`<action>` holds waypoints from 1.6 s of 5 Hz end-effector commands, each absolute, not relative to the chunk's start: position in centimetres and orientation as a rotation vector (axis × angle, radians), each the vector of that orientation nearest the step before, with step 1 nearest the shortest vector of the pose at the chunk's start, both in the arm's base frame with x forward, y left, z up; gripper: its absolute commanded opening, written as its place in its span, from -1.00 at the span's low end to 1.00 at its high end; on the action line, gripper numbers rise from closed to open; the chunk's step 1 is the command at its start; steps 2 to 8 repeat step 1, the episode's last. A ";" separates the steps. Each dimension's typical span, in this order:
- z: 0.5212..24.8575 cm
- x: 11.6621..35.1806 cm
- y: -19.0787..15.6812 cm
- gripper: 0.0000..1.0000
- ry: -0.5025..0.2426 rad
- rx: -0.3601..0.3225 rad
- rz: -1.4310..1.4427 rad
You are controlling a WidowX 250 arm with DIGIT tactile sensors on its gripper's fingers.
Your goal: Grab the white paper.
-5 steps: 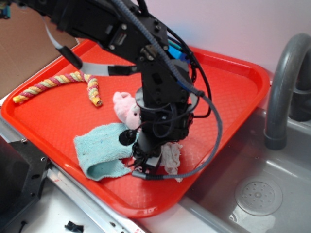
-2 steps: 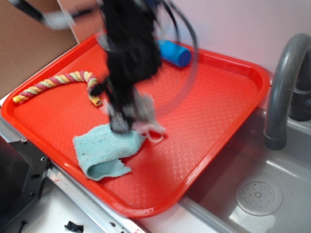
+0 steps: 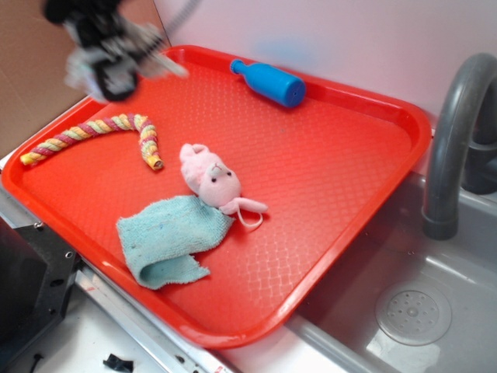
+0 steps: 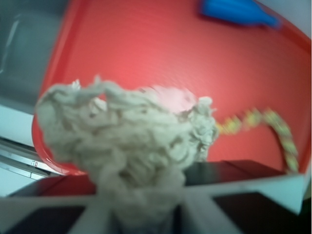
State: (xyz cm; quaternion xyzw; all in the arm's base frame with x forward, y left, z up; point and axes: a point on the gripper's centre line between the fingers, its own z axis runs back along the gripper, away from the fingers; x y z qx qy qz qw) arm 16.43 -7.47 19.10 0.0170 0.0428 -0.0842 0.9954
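My gripper (image 3: 109,58) is blurred in the exterior view, high above the tray's far left corner. It is shut on the white paper (image 4: 126,146), a crumpled off-white wad that fills the middle of the wrist view and bulges out between the jaws. In the exterior view the paper (image 3: 159,66) shows as a pale blurred scrap at the gripper. The paper hangs clear of the red tray (image 3: 349,155).
On the tray lie a pink plush bunny (image 3: 213,180), a light teal folded cloth (image 3: 167,237), a striped rope toy (image 3: 101,132) and a blue bottle-shaped toy (image 3: 270,80). A steel sink (image 3: 419,303) with a grey faucet (image 3: 454,132) is at the right.
My gripper has risen from the tray's front middle and swung up to the far left, carrying the white paper. The bunny, hidden before by the arm, now shows.
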 end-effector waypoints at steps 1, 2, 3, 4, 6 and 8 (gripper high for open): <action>22.1 13.9 -6.8 -1.00 0.048 0.023 0.097; 22.1 13.9 -6.8 -1.00 0.048 0.023 0.097; 22.1 13.9 -6.8 -1.00 0.048 0.023 0.097; 22.1 13.9 -6.8 -1.00 0.048 0.023 0.097; 22.1 13.9 -6.8 -1.00 0.048 0.023 0.097; 22.1 13.9 -6.8 -1.00 0.048 0.023 0.097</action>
